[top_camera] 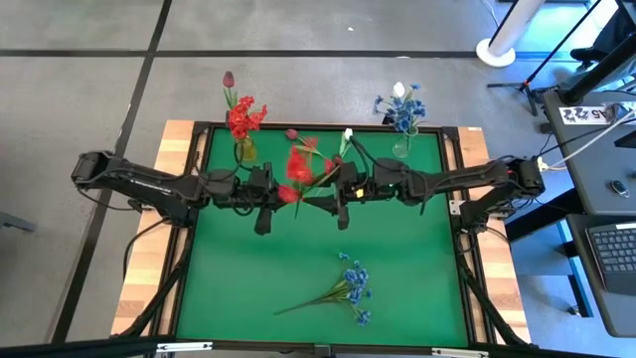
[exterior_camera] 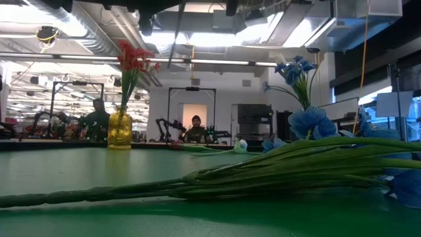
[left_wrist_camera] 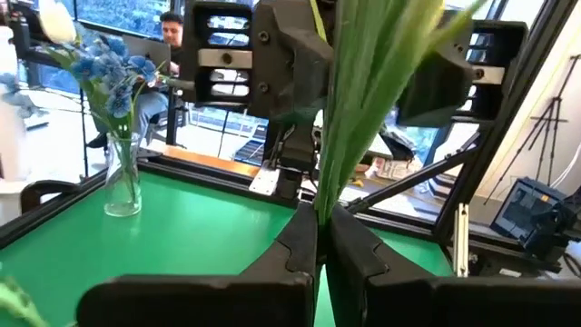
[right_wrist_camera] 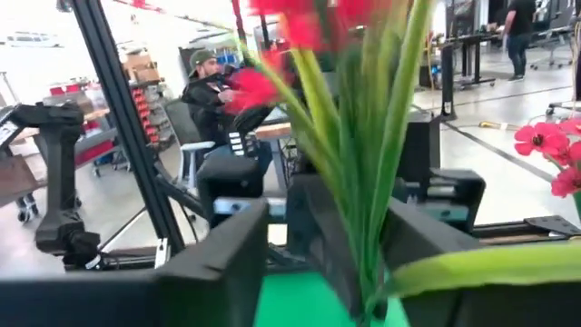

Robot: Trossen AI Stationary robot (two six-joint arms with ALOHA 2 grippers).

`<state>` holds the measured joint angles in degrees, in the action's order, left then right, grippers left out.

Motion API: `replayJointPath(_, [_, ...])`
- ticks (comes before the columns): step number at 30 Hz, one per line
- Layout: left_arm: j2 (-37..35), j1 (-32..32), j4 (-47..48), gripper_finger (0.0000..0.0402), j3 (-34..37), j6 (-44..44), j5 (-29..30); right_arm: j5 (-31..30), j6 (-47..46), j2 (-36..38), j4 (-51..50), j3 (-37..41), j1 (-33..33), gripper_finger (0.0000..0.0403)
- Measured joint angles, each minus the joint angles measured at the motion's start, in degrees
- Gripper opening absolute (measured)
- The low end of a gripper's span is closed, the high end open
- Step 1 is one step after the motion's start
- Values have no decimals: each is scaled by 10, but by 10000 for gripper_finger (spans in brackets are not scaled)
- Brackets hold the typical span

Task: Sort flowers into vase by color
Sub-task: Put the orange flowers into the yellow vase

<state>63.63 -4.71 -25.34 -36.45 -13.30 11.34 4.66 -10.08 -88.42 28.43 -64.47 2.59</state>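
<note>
Currently a handover of a red blossom cluster point(top_camera: 299, 165) is in progress above the middle of the green mat, toward its far half. The left gripper point(top_camera: 290, 193) is clenched on the green stems, its fingers point(left_wrist_camera: 300, 245) pinched together around them in the left wrist view. The right gripper point(top_camera: 333, 189) sits just beside it at the same bunch; its dark fingers point(right_wrist_camera: 218, 263) stand apart, so I judge it released or releasing. Next move, as I read it: right arm backs clear, left arm carries the bunch to the yellow vase point(top_camera: 244, 150) at the far-left edge, which already holds red flowers, and lowers the stems into its neck. The clear vase point(top_camera: 401, 146) at the far-right edge holds blue and white blooms. One blue cluster point(top_camera: 350, 289) lies flat near the near edge, unsorted. Surface: green mat point(top_camera: 229, 278) on a wooden table. Room: open lab, grey floor, seated people and other rigs beyond.
</note>
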Motion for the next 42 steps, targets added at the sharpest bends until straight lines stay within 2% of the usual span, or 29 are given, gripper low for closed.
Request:
replayJointPath(6, [-48, 1, 44, 2, 0, 4, 25, 1, 1, 37, -49, 0, 1, 292])
replayJointPath(12, [-116, 1, 92, 1, 0, 32, 66, -14, 1, 71, -122, 0, 1, 331])
replayJointPath(15, [-157, 1, 116, 1, 0, 52, 102, -34, 1, 78, -158, 0, 1, 329])
replayJointPath(20, [-219, 0, 143, 0, 0, 91, 129, -45, 1, 77, -204, 0, 1, 314])
replayJointPath(27, [-299, 0, 203, 0, 0, 168, 291, -51, 3, 77, -241, 0, 5, 294])
replayJointPath(31, [-339, 1, 190, 0, 0, 226, 329, -83, 27, 77, -261, 0, 13, 283])
replayJointPath(35, [-380, 18, 177, 0, 0, 287, 346, -90, 42, 77, -256, 0, 16, 273])
replayJointPath(38, [-400, 46, 179, 0, 0, 299, 346, -87, 56, 77, -256, 0, 16, 267])
replayJointPath(42, [-415, 95, 179, 0, 1, 300, 310, -84, 65, 77, -256, 0, 15, 264])
